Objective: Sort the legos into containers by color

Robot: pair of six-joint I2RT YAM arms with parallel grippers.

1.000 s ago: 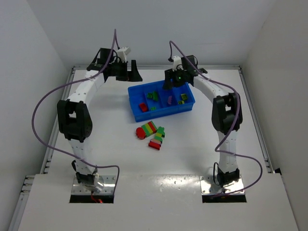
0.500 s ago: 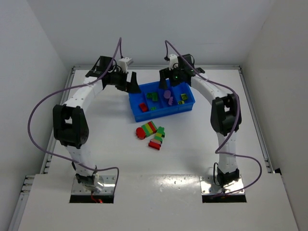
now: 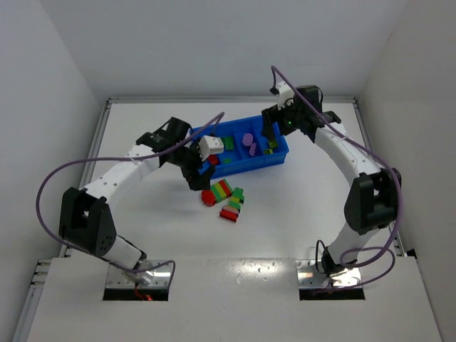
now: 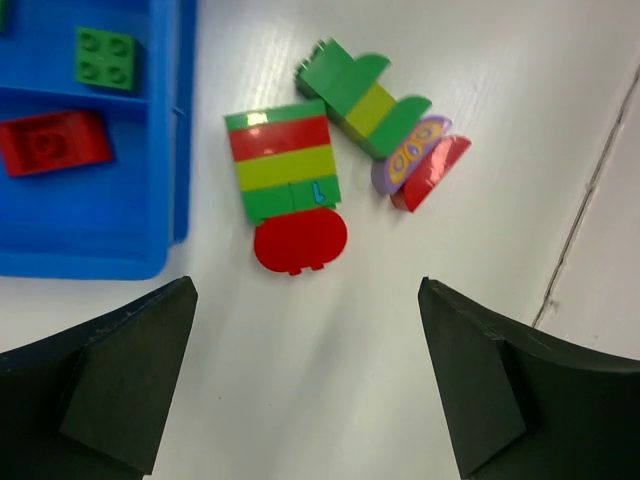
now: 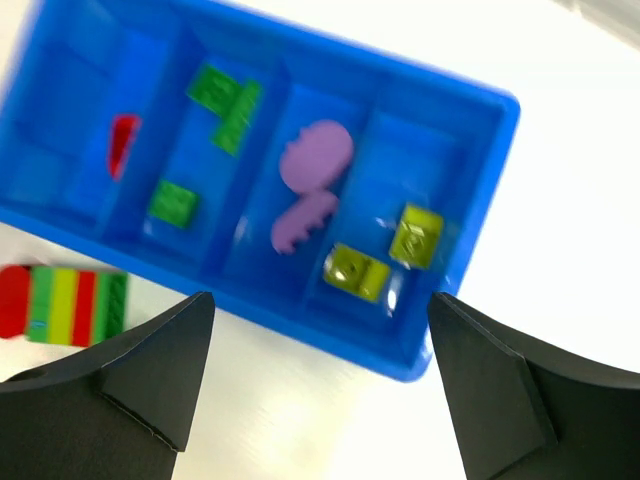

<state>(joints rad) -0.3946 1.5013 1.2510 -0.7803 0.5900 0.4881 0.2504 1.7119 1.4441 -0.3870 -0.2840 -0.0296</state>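
The blue tray (image 3: 279, 153) stands at the back middle of the table. Its compartments hold a red brick (image 5: 123, 145), green bricks (image 5: 228, 105), two purple pieces (image 5: 315, 155) and two yellow bricks (image 5: 415, 235). In front of it lie a striped red, green and yellow stack (image 3: 217, 192) (image 4: 283, 165) with a round red end, and a second stack (image 3: 233, 204) (image 4: 375, 105) ending in purple and red pieces. My left gripper (image 3: 194, 178) (image 4: 306, 285) is open and empty above the table just beside the striped stack. My right gripper (image 3: 273, 130) (image 5: 321, 297) is open and empty above the tray's right side.
The tray's left corner (image 4: 90, 220), with a red brick (image 4: 55, 140) and a green brick (image 4: 105, 58), lies close to the left gripper. The white walls enclose the table on three sides. A seam runs along the table's right edge (image 4: 590, 190).
My left arm has swung from behind the tray's left end to its front, over the loose stacks. My right gripper has drawn back toward the tray's right side; purple pieces show in the tray.
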